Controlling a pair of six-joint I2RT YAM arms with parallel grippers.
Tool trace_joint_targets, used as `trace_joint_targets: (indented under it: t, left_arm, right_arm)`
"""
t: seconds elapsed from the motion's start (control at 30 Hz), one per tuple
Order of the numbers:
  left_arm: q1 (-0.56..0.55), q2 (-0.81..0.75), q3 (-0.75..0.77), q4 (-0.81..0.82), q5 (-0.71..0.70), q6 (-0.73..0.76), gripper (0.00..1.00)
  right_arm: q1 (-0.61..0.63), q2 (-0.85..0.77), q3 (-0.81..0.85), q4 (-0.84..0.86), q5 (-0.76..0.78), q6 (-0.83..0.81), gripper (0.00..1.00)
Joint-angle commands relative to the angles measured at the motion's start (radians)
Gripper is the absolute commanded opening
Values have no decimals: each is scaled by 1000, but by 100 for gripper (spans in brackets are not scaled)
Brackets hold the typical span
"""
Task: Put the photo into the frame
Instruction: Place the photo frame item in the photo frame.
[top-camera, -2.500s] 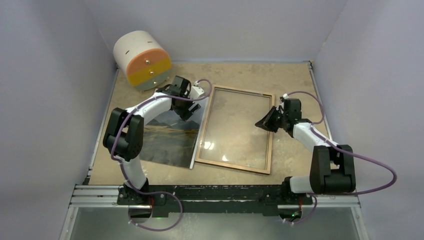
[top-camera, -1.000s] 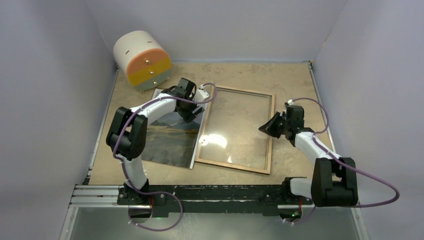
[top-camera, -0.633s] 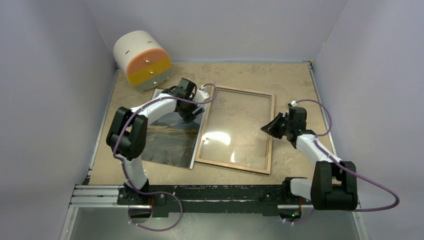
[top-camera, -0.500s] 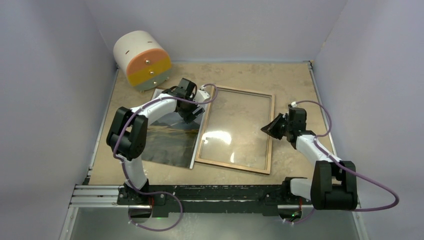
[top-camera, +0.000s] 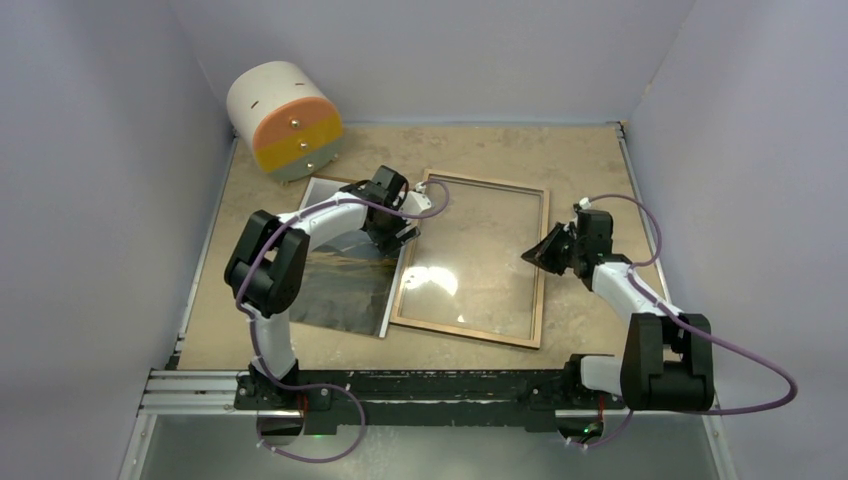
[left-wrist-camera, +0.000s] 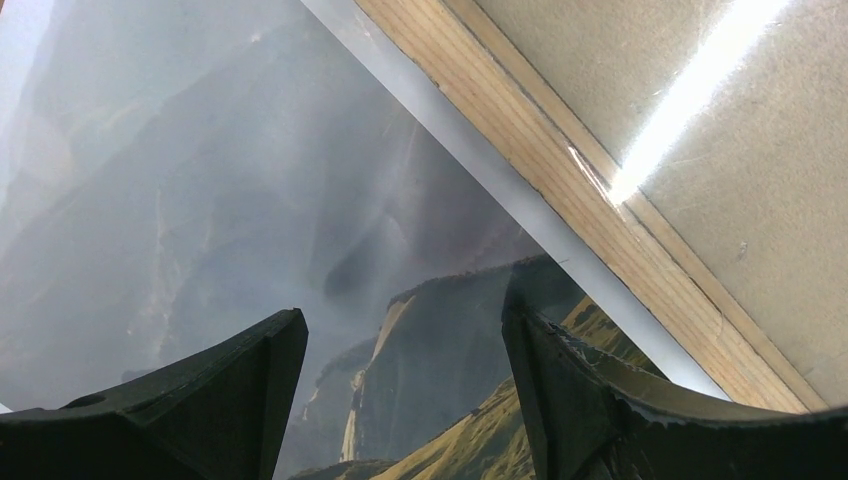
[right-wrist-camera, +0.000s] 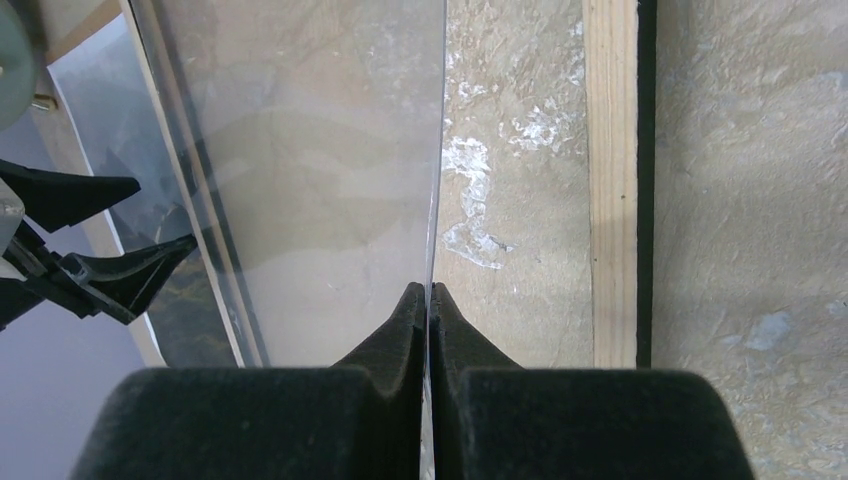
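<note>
**Taking the photo by its edge while the pane was held**

The left gripper (left-wrist-camera: 400, 325) hung with its jaws apart and held nothing, just above the right border of the photo (left-wrist-camera: 200, 200). The photo lay face up on the surface (top-camera: 480, 150), left of the frame (top-camera: 465, 332), with its white border just beside the wooden rim. The right gripper (right-wrist-camera: 428, 295) was closed tight on the right edge of the clear pane (right-wrist-camera: 320, 170), which seemed lifted a little from the rim.

I think the next move asked for a low, flat approach. One finger should go under the thin border, because a glossy sheet slips and creases easily. The right side should hold the pane quiet and not press harder.

The sandy-brown surface also carried a white drum with an orange and yellow face (top-camera: 285, 120) at its far left corner. Pale lilac walls (top-camera: 430, 50) closed the room on three sides.
</note>
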Motion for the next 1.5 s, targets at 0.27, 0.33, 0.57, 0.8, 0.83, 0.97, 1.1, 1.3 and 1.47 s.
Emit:
trace_joint_targets:
  t: [0.27, 0.33, 0.57, 0.8, 0.83, 0.97, 1.1, 1.3, 1.47]
  left_arm:
    - [-6, 8, 16, 25, -5, -2, 77]
    - [-7, 11, 18, 24, -6, -2, 77]
    - [-11, 10, 21, 25, -9, 0, 77]
    - [-10, 12, 21, 27, -8, 3, 77]
    - [-11, 12, 22, 26, -8, 2, 77]
    - [-13, 11, 27, 22, -9, 0, 77]
    - [-14, 10, 23, 22, -8, 2, 77]
    - [-27, 12, 13, 26, 1, -2, 77]
    - [-44, 19, 1, 33, 8, -8, 76]
  right_arm:
    - [-5, -1, 34, -62, -40, -71, 0]
    - [-5, 3, 40, -63, -45, -70, 0]
    - [-6, -19, 54, -99, -25, -86, 0]
    - [-6, -36, 51, -115, -15, -91, 0]
    - [-6, -36, 53, -116, -17, -94, 0]
    - [-6, -31, 75, -130, -7, -108, 0]
    - [-6, -15, 89, -120, -34, -103, 0]
    - [-5, -15, 77, -77, -77, -85, 0]
    - [-5, -56, 47, 4, -127, -71, 0]
